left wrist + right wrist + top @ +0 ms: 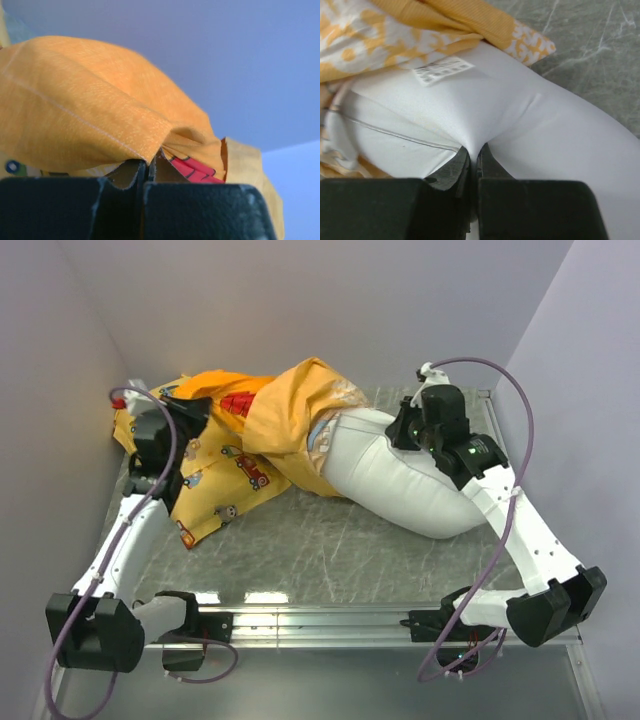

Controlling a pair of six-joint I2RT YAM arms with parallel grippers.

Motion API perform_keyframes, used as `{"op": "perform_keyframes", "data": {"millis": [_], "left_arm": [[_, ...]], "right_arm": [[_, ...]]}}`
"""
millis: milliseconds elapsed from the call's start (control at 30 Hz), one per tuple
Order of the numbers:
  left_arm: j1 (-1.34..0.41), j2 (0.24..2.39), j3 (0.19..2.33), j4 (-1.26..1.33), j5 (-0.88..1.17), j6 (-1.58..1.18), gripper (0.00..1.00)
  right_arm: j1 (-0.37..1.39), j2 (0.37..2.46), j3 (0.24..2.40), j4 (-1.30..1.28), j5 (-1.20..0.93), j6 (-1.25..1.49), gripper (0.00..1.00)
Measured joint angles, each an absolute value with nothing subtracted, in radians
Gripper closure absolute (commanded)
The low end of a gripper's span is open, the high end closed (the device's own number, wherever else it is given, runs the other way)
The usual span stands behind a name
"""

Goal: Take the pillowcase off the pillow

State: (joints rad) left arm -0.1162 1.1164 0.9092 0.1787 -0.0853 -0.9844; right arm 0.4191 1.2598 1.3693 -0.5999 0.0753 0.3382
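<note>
L arm (115,540), R arm (520,525): white links, blk joints, lilac cables (480,360). L gripper (145,167), R gripper (474,155) blk. Green LED (470,450) on R.

No text can be read. A small white label (443,70) with rows of dark print is seen on the white pillow (530,130), near its far-left end, but the print is too small to be made out.

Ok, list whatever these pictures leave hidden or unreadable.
Top view: far end of the pillow hidden under the pillowcase.
Top view: the cushion partly covered by the left arm and pillowcase.
Right wrist view: print on the label too small to read.
Left wrist view: pillowcase cut off by the left edge, most of its print folded away.
</note>
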Motion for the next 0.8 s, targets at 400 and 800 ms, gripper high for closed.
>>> {"op": "perform_keyframes", "data": {"millis": [400,800], "left_arm": [[0.022,0.920,1.161,-0.099,0.007,-0.794,0.99],[-0.003,0.728,1.188,-0.286,0.098,-0.718,0.99]], "right_arm": [[0.302,1.098,1.341,-0.590,-0.032,0.384,1.00],[0.297,1.195,1.321,-0.553,-0.076,0.392,1.00]]}}
